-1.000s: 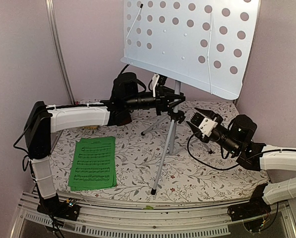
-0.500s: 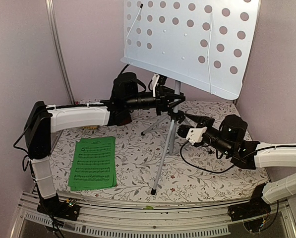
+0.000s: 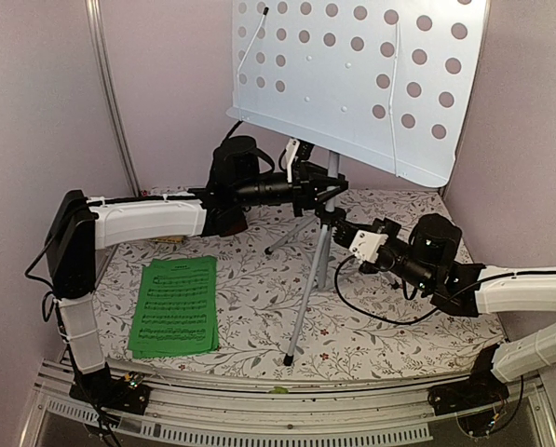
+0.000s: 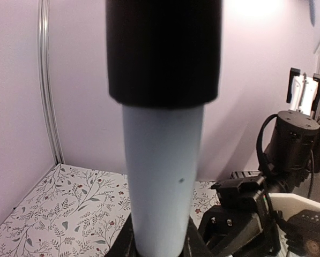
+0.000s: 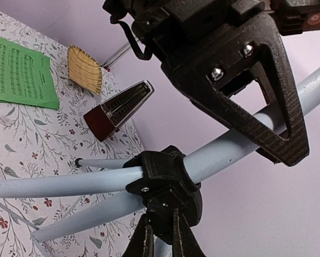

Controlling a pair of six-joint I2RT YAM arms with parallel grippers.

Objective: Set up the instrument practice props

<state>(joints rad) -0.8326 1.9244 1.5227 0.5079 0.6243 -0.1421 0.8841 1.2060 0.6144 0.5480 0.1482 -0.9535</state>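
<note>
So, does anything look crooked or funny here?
Yes. The music stand looks crooked: its holey top slants down to the right in the top view. The green booklet lies flat on the table, not on the stand.

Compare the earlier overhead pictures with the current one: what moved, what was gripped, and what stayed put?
The right gripper moved left to the stand and closed on its black leg collar. The left gripper kept its hold on the pole, and the stand and booklet stayed where they were.
</note>
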